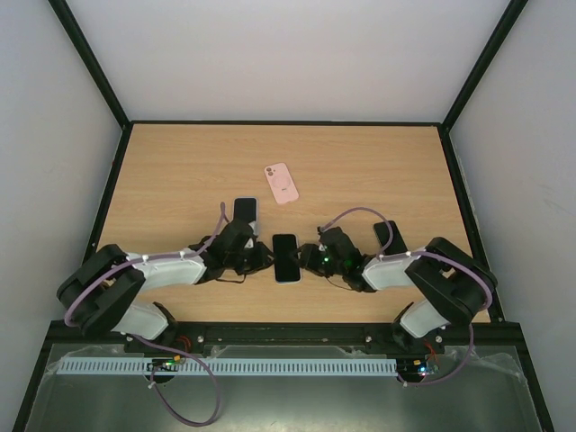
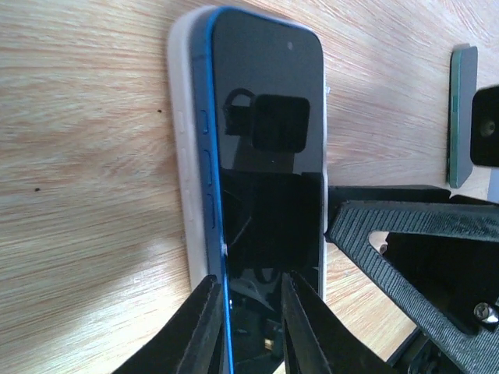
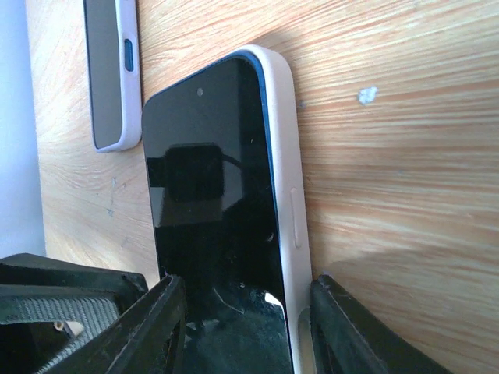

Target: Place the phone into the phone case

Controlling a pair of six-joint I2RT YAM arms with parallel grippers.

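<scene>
The phone (image 1: 286, 257), blue-edged with a black screen, lies in the white phone case (image 2: 181, 156) at the table's near middle. In the left wrist view the phone (image 2: 265, 156) sits tilted, its blue long side raised above the case wall. My left gripper (image 2: 251, 327) is closed to a narrow gap over that raised edge, one finger outside it and one on the screen. My right gripper (image 3: 248, 327) is part open over the other long edge of the phone (image 3: 210, 202) and case (image 3: 287, 156), one finger outside the case wall and one over the screen.
A pink case (image 1: 281, 183) lies further back at the middle. A pale cased phone (image 1: 245, 212) lies behind the left gripper and shows in the right wrist view (image 3: 113, 70). A dark green phone (image 1: 389, 236) lies by the right arm and shows edge-on in the left wrist view (image 2: 461, 117).
</scene>
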